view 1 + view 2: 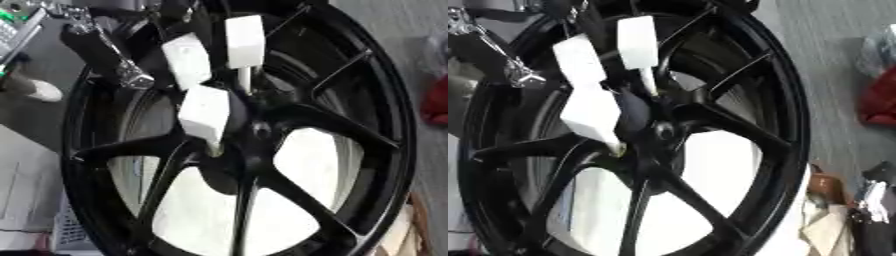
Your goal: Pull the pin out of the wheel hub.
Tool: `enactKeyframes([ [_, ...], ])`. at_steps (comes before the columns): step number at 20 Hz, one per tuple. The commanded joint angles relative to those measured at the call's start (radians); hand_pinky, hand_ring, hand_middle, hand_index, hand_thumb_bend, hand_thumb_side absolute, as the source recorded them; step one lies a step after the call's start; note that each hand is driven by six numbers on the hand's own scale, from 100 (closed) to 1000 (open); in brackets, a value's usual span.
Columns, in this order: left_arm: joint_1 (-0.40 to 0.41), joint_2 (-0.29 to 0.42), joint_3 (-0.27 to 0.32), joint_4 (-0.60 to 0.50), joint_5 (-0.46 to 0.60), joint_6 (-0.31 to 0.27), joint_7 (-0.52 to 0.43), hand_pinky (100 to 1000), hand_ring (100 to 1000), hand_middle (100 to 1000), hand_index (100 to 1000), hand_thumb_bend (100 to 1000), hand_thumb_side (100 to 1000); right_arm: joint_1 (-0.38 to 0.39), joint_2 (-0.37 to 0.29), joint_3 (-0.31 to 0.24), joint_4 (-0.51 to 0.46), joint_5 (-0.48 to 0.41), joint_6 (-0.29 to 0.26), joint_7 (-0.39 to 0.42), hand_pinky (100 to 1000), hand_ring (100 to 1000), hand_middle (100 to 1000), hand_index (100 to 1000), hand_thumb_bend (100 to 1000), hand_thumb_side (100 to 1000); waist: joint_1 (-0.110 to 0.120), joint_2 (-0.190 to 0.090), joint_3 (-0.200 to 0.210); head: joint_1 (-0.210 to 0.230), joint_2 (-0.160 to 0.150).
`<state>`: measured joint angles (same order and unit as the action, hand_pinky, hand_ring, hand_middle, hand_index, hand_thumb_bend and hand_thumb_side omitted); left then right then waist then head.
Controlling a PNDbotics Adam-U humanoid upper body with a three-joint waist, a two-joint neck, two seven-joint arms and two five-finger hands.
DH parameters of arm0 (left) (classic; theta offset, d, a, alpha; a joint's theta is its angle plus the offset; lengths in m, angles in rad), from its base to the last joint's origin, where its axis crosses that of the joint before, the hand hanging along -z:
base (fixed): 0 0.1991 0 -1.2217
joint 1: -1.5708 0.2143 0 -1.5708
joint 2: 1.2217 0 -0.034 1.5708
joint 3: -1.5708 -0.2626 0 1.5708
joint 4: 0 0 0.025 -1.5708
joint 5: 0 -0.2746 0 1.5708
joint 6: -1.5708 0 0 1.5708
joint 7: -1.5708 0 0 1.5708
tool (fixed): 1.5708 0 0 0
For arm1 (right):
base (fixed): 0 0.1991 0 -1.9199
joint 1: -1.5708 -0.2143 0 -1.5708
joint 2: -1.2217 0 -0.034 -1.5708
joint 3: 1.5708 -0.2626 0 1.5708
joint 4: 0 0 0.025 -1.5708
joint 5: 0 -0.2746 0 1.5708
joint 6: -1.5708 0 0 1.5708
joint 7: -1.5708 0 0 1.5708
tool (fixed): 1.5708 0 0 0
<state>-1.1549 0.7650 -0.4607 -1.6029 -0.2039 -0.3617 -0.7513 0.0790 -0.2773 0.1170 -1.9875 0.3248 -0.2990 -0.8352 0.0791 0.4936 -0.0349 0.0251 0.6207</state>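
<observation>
A large black spoked wheel (350,145) lies flat and fills both views, its hub (260,131) near the middle. A white pin (244,40) with a blocky head and a thin stem runs down into the hub from above. Left of it are two more white blocks, an upper block (186,60) and a lower block (204,112) that tapers to a tip beside the hub. My left hand (109,52), black with silver parts, comes in from the upper left and lies against the rim near the blocks. It is dark against the dark wheel, so its grip is unclear.
A red object (435,100) lies on the grey floor right of the wheel. Brown and dark items (824,187) sit at the lower right. A white slatted crate (70,230) is at the lower left, and a white rounded object (35,89) at the left.
</observation>
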Motion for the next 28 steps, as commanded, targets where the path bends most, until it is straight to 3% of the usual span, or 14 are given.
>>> enactKeyframes([
  [1, -0.021, 0.009, 0.002, 0.001, -0.001, -0.121, -0.124, 813, 808, 675, 790, 171, 100, -0.003, -0.003, -0.003, -0.012, -0.004, -0.006, -0.001, 518, 901, 855, 833, 100, 576, -0.001, -0.017, -0.002, 0.004, -0.015],
  [8, -0.019, 0.007, -0.006, 0.003, 0.023, -0.117, -0.154, 800, 774, 625, 749, 108, 114, -0.006, -0.001, -0.005, -0.012, -0.005, -0.004, -0.005, 519, 901, 855, 833, 100, 577, 0.002, -0.015, -0.005, 0.004, -0.011],
  [15, -0.021, 0.007, -0.006, 0.007, 0.048, -0.103, -0.156, 746, 618, 437, 540, 100, 127, -0.005, -0.001, -0.005, -0.012, -0.007, 0.000, -0.006, 519, 901, 855, 833, 100, 578, 0.005, -0.017, -0.007, 0.007, -0.009],
  [19, -0.029, -0.008, -0.004, 0.034, 0.039, -0.088, -0.156, 737, 575, 356, 454, 100, 131, -0.008, -0.001, -0.004, -0.012, -0.011, 0.000, -0.003, 518, 901, 854, 834, 100, 579, 0.008, -0.016, -0.014, 0.014, -0.014],
  [25, -0.039, -0.028, 0.006, 0.082, 0.041, -0.085, -0.155, 694, 515, 277, 294, 100, 171, -0.010, 0.001, -0.003, -0.012, -0.015, 0.001, 0.002, 518, 901, 855, 834, 100, 582, 0.011, -0.013, -0.017, 0.018, -0.015],
  [28, -0.049, -0.031, 0.020, 0.092, 0.072, -0.077, -0.143, 678, 501, 255, 256, 100, 183, -0.010, 0.002, -0.004, -0.012, -0.016, 0.003, 0.003, 518, 902, 855, 834, 100, 582, 0.013, -0.014, -0.016, 0.016, -0.010],
])
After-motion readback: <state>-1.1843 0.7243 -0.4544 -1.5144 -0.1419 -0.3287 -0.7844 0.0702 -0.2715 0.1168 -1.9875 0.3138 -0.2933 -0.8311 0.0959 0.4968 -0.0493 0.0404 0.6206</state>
